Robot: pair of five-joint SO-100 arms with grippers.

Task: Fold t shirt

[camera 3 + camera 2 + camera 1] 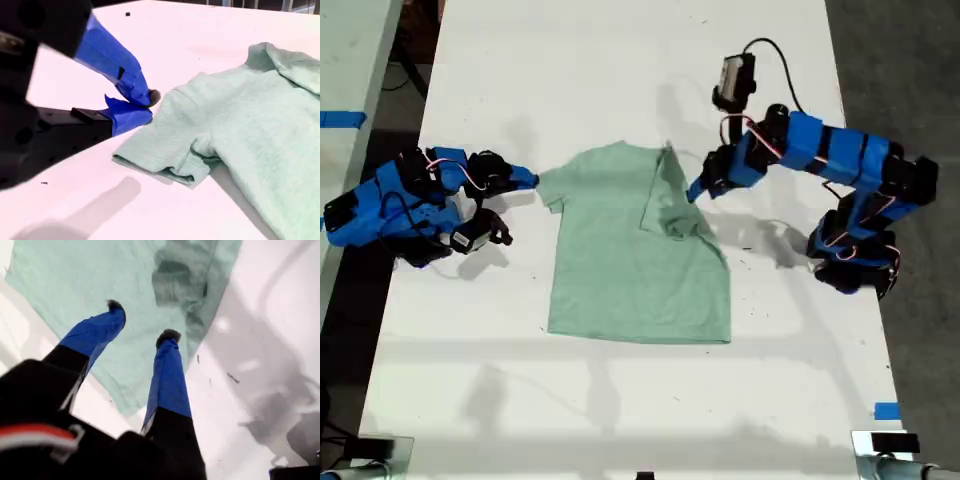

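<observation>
Nearby, my second gripper (145,102) sits with jaws nearly pressed together, just beside the t shirt (635,255) sleeve on the exterior view's left, holding nothing. My first gripper (142,322) hovers over the folded-in sleeve, jaws spread. The shirt lies mid-table (620,400). I judge the flat sleeve goes next: pinch its hem low, lift slightly, carry it inward without dragging.

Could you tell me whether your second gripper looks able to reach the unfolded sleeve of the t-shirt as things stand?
Probably yes. My second gripper sits just beside the sleeve of the t-shirt, its jaws nearly closed, with only bare table between them and nothing blocking it.
</observation>
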